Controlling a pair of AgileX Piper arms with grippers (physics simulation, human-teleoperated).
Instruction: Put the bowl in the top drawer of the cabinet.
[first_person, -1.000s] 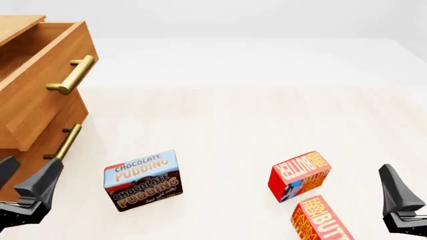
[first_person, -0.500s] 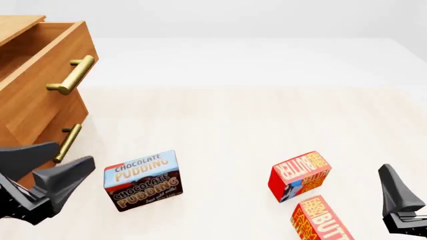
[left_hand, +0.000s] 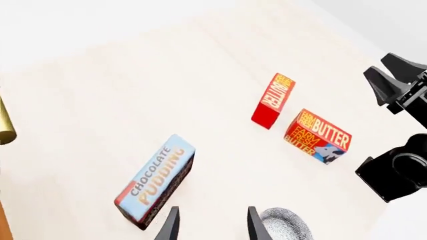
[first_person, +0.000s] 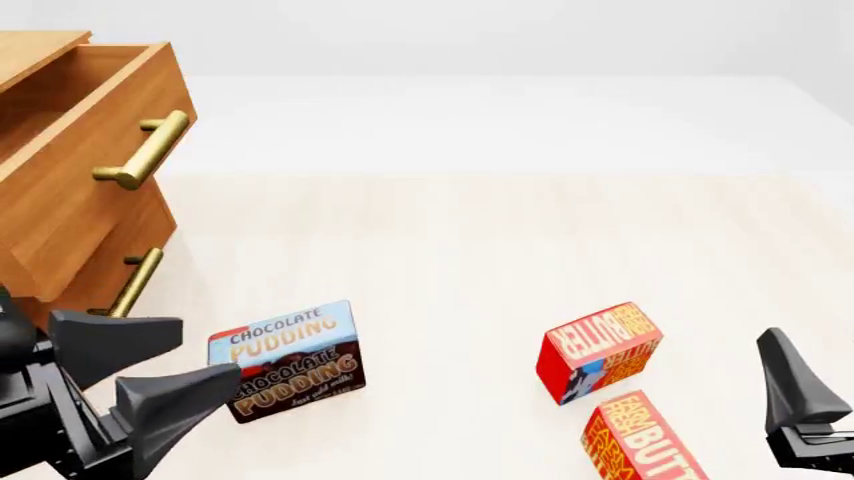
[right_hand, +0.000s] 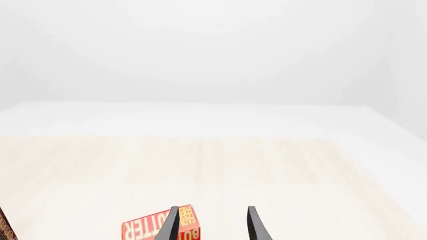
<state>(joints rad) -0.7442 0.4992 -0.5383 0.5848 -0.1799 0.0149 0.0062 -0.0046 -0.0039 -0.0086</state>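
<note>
Bowl (left_hand: 285, 226) shows only in the left wrist view, as a patterned round rim cut off by the picture's edge, right beside one fingertip of the left gripper (left_hand: 212, 224); being round, it has no long axis to speak of, and how it sits otherwise cannot be told. That gripper (first_person: 167, 365) is spread, nothing between its fingers, and in the front view it points toward the chocolate pudding box (first_person: 286, 362), its nearer fingertip overlapping the box's lower left corner. At far left stands the cabinet (first_person: 38, 330), its top drawer (first_person: 83, 165) pulled out, the brass bar handle (first_person: 142, 151) slanting toward the table's middle. Two butter boxes lie at right, one (first_person: 599, 350) farther out, the other (first_person: 645, 440) nearer. The right gripper (right_hand: 212, 225) hangs near them, fingers apart and empty.
</note>
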